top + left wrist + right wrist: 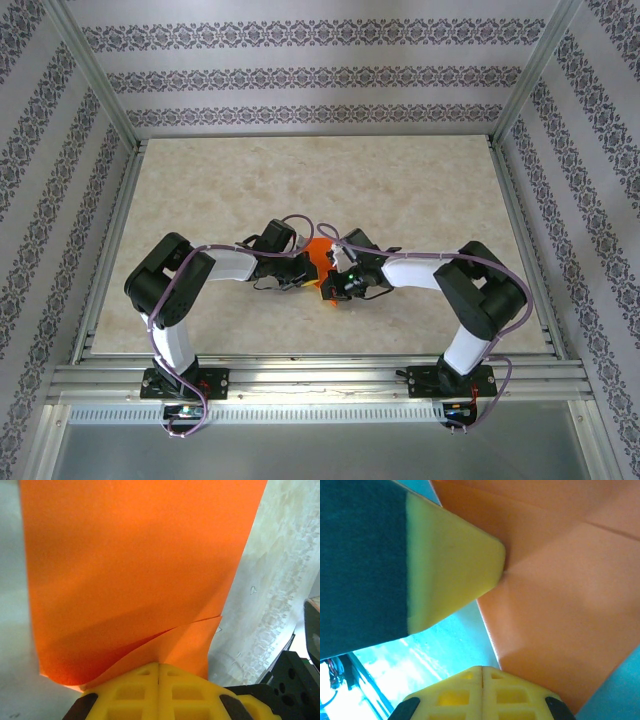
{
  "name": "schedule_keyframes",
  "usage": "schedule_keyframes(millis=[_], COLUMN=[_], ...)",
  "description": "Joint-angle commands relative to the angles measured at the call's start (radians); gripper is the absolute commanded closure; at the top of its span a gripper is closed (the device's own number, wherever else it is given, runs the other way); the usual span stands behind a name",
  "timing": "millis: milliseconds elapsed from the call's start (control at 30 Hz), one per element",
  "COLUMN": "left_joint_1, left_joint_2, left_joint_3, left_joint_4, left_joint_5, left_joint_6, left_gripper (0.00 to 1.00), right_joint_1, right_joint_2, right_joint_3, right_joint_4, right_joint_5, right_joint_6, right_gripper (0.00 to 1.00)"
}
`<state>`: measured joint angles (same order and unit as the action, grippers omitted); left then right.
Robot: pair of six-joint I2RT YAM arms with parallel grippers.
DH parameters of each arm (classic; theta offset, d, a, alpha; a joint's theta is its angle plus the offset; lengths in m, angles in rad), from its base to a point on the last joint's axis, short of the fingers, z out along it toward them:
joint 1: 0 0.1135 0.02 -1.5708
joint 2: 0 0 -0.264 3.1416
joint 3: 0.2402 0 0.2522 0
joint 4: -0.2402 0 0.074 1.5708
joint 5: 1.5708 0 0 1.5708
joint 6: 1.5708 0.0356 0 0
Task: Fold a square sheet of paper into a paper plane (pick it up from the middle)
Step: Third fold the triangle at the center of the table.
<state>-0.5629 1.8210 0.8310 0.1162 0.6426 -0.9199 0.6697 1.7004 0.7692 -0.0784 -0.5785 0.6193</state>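
The square sheet of paper is bright orange, folded with creases, and stands raised off the table between both grippers at the middle. In the left wrist view the sheet rises from my left gripper, whose yellow jaws are shut with the paper's layers puckering into their seam. My left gripper and right gripper meet tip to tip. The right gripper is shut; the sheet passes just behind its right finger, and I cannot tell if it is pinched. The paper plane is still being folded.
The beige marble-pattern table is framed by aluminium rails at the near edge and patterned walls on three sides. The left gripper's yellow finger touches the sheet where creases converge. The right arm's dark body sits close by.
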Motion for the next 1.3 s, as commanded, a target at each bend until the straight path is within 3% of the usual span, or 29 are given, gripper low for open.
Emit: schedule_keyframes(millis=[0, 467, 1267], left_joint_1=[-0.012, -0.012, -0.012], left_joint_2=[0.033, 0.037, 0.049], left_joint_3=[-0.024, -0.02, -0.035], left_joint_4=[-0.021, -0.019, -0.03], left_joint_5=[-0.022, -0.018, -0.043], left_joint_6=[0.009, 0.011, 0.009], left_gripper=[1.0, 1.0, 1.0], right_joint_1=[-0.011, -0.011, -0.01], right_joint_2=[-0.048, 0.039, -0.127], right_joint_3=[0.0, -0.003, -0.218], right_joint_4=[0.008, 0.047, 0.02], right_joint_5=[-0.02, 0.009, -0.013], right_joint_6=[0.017, 0.029, 0.01], right_gripper=[0.96, 0.96, 0.93])
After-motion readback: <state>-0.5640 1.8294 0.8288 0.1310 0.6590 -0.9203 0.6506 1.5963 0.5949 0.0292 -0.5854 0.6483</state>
